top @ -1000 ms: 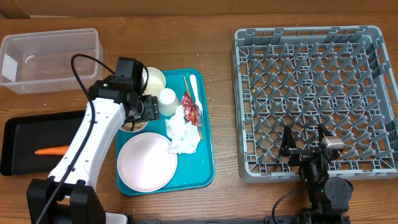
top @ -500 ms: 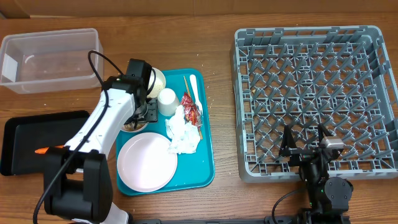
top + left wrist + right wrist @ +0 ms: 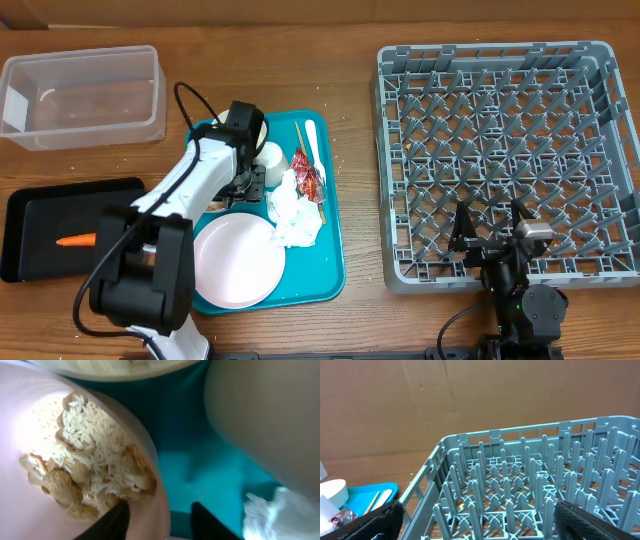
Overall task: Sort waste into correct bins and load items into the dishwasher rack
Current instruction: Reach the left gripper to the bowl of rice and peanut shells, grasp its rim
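In the left wrist view a pale pink bowl [image 3: 30,510] holds rice and beige food scraps [image 3: 95,445]. My left gripper [image 3: 159,522] straddles its rim, one finger inside against the food and the other outside over the teal tray [image 3: 200,460], a small gap still showing. Overhead, the left gripper [image 3: 243,183] hangs over the tray's upper left beside the white cup [image 3: 268,157]. The crumpled napkin [image 3: 292,215], red wrapper [image 3: 308,172], plate [image 3: 238,262], fork [image 3: 312,135] and chopsticks [image 3: 299,135] lie on the tray. My right gripper [image 3: 490,240] stands open at the grey rack's [image 3: 505,150] near edge.
A clear tub [image 3: 80,95] sits at the back left. The black tray [image 3: 40,215] at the left holds an orange carrot piece [image 3: 77,240]. A second bowl [image 3: 115,367] lies just beyond the pink one, partly under the left arm.
The left arm has dropped onto the bowl, its jaws narrowing around the rim. The right arm has not moved.
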Controlling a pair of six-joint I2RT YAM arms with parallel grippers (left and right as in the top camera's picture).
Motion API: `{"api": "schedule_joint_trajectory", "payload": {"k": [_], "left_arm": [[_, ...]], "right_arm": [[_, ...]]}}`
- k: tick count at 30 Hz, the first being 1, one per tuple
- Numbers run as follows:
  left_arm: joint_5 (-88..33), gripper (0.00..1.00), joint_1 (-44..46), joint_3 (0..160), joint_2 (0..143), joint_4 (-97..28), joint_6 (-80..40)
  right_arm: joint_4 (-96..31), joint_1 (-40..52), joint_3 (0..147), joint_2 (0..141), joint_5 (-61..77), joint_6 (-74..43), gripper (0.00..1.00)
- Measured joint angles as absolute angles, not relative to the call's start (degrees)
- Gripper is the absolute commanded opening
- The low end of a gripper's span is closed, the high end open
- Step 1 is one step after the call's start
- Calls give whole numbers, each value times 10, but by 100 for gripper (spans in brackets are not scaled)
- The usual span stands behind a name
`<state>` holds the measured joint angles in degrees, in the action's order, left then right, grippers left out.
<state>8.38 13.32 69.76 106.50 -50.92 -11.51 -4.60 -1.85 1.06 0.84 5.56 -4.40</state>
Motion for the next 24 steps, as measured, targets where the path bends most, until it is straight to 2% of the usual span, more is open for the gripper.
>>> {"api": "schedule_joint_trajectory", "payload": {"k": [2,6,12,24], "left_arm": [[91,31,133,698,1067,-508,-115],[98,10,133,698,1067,-508,-116],[103,4,135,698,1067,-514,-116],[114,4,135,731,1066,-567,-134]], "right_arm": [[-46,-18,11,8,56,-44,100],[-46,-18,11,8,56,-44,100],[-46,-18,11,8,55,-44,100],[-46,-18,11,8,55,-44,100]]}}
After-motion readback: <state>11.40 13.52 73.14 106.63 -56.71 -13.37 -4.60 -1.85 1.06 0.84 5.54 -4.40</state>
